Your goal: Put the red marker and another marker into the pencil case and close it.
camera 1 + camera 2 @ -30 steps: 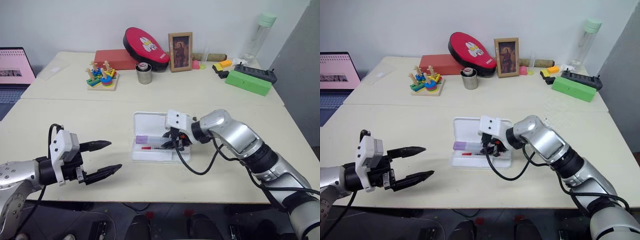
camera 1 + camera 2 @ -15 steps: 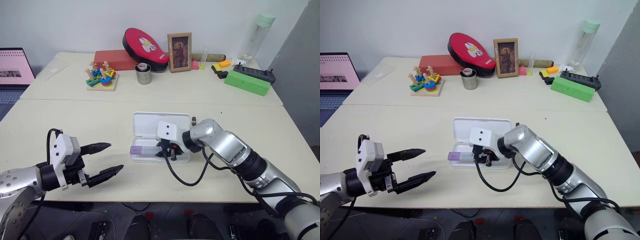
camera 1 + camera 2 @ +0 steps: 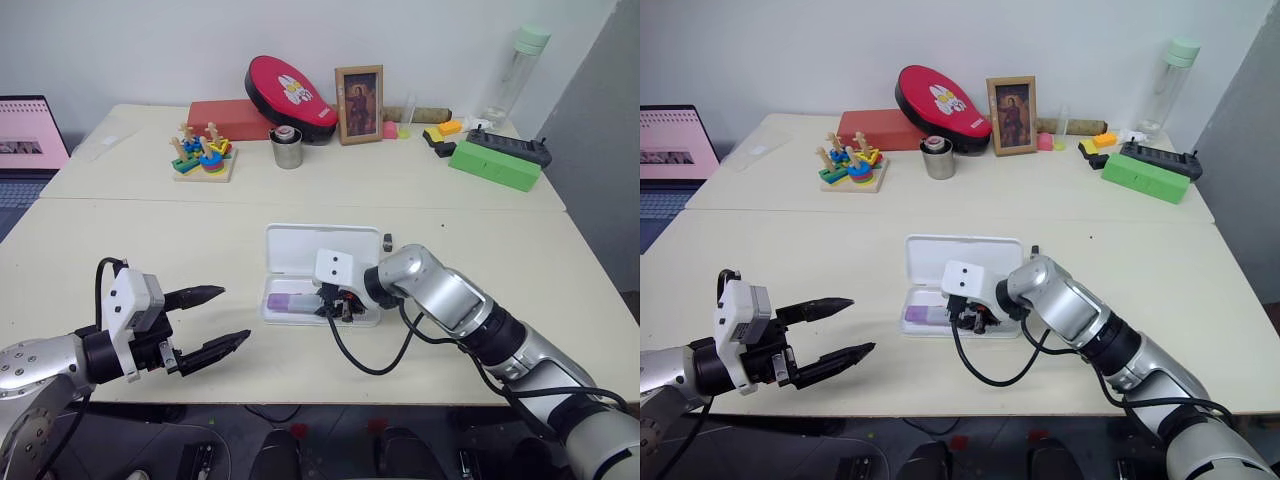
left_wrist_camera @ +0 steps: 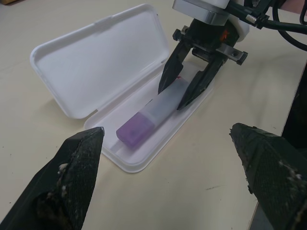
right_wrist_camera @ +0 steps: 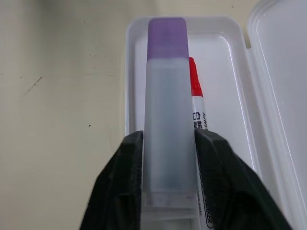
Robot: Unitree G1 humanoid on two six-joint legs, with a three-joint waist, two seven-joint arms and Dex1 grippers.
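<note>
The white pencil case [image 3: 320, 245] lies open mid-table, its lid flat behind the tray. In the tray rests the lavender marker [image 5: 168, 120] with a purple cap, and the red marker [image 5: 195, 91] lies alongside it, partly hidden under it. My right gripper [image 3: 335, 308] reaches into the tray. Its fingers [image 5: 127, 182] stand close on either side of the lavender marker's tail, slightly parted. My left gripper [image 3: 232, 315] hovers wide open over the table to the left of the case, holding nothing.
A tiny black piece [image 3: 387, 239] lies just right of the lid. At the back stand a metal cup [image 3: 288, 148], a stacking toy [image 3: 205, 155], a red oval case [image 3: 290, 90], a picture frame [image 3: 360, 103] and a green box [image 3: 495, 165]. A laptop [image 3: 30, 135] sits far left.
My right gripper lowered the lavender marker into the tray beside the red marker, and its fingers have eased apart. The left gripper stayed put.
</note>
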